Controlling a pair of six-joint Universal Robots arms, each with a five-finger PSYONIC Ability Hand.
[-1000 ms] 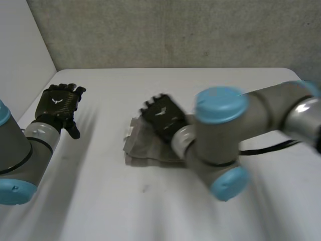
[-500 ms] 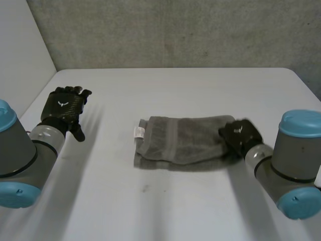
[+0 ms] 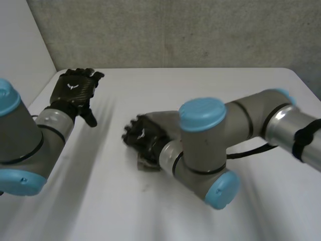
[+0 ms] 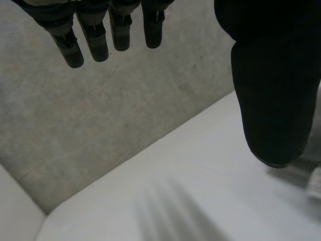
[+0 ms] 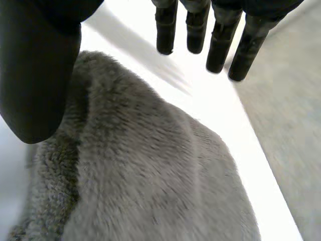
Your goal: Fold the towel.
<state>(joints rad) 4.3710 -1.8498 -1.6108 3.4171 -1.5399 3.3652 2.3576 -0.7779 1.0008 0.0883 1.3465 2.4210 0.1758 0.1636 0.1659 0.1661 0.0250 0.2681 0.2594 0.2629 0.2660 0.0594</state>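
Note:
The grey towel (image 3: 148, 164) lies folded in the middle of the white table (image 3: 90, 201), mostly hidden under my right arm. My right hand (image 3: 142, 138) hovers over the towel's left end. In the right wrist view the fuzzy towel (image 5: 150, 175) lies under the palm of the right hand (image 5: 35, 75). That hand's fingers (image 5: 220, 45) are straight and spread from the thumb, and nothing is held. My left hand (image 3: 76, 90) hangs over the table's far left, well away from the towel. In its own wrist view the left hand (image 4: 271, 100) is open and empty.
A grey wall (image 3: 175, 30) runs along the table's far edge and a white panel (image 3: 20, 50) stands at the left. My right arm (image 3: 220, 135) reaches across the table's middle from the right. Bare table lies in front of the towel.
My right hand has swung from the towel's right end across to its left end, and its arm now covers most of the towel. My left hand has drifted further back.

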